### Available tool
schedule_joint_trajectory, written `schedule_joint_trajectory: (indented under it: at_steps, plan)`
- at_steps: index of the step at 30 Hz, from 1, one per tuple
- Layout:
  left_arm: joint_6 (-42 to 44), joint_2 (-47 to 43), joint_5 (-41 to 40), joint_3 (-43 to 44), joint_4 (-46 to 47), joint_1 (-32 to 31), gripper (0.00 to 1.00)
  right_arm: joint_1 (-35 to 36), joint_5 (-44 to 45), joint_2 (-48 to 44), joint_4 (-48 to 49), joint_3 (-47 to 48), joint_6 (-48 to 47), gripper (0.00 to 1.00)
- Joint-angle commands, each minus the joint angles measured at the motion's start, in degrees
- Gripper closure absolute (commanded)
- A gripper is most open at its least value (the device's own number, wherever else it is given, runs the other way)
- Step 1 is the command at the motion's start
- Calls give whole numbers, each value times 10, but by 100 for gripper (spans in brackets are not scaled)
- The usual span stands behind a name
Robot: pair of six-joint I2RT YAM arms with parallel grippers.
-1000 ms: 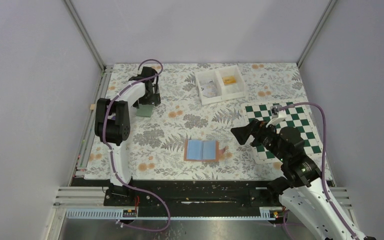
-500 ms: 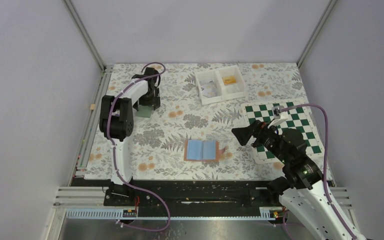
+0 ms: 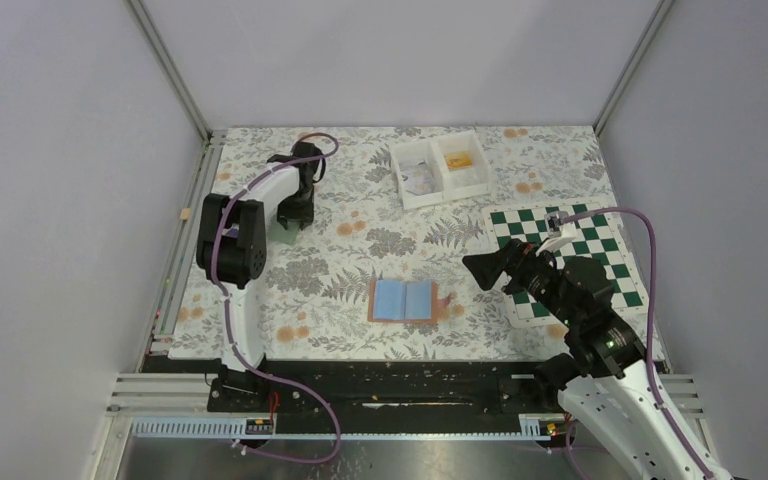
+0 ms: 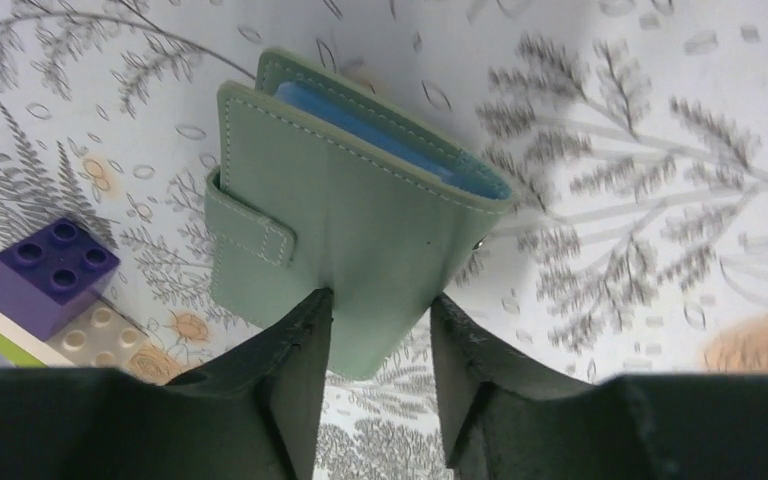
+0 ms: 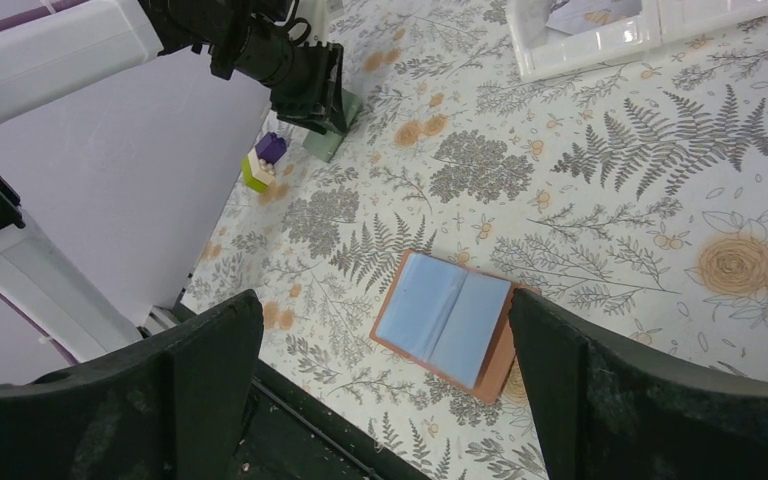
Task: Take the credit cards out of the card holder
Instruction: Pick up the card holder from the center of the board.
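Observation:
The card holder point(image 3: 403, 299) lies open and flat mid-table, tan cover down and light-blue panels up, also below my right wrist point(image 5: 447, 318). I can make out no credit cards in its pockets. My right gripper point(image 3: 480, 268) hovers just right of it, open and empty point(image 5: 385, 330). At the far left back, my left gripper point(image 3: 297, 210) is shut on the near corner of a closed pale green wallet point(image 4: 345, 210). That wallet has a tab and blue inner edges, and both fingers point(image 4: 305, 340) press its sides.
A white two-compartment tray point(image 3: 447, 193) stands at the back with small flat items inside. A green-and-white chessboard mat point(image 3: 600, 255) lies at the right under my right arm. A purple brick on a white and lime stack point(image 4: 50, 270) sits left of the green wallet.
My left gripper has closed from wide open onto the green wallet's corner and shifted slightly toward the near edge. The right arm and the card holder have not moved.

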Motion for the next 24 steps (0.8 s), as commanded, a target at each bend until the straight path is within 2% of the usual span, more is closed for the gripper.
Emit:
schedule_joint_trajectory:
  at_steps: [1, 3, 7, 13, 16, 18, 19, 22, 24]
  plan:
    - [-2, -69, 110, -48, 15, -10, 66, 0, -21, 6, 45, 3, 33, 0]
    - [-5, -90, 136, -76, 21, -20, 74, 0, -22, 7, 52, -8, 42, 1]
    - [-7, -137, 144, -124, 44, -55, 98, 0, -20, 6, 52, -16, 48, 1]
    - [-11, -194, 113, -145, 46, -82, 100, -1, -17, 8, 62, -22, 56, 1]
    - [-30, -218, 43, -145, 42, -82, 100, 0, -26, 12, 67, -24, 62, 1]
    - [-39, -227, 15, -148, 48, -65, 71, 0, -33, 15, 72, -26, 68, 1]
    - [-44, -228, 31, -150, 53, -47, 64, 0, -36, 15, 77, -27, 71, 1]
    - [-62, -230, 123, -164, 79, 22, 61, 0, -37, 20, 87, -33, 78, 1]
    - [-73, -226, 161, -174, 98, 57, 55, 0, -42, 27, 85, -33, 80, 2]
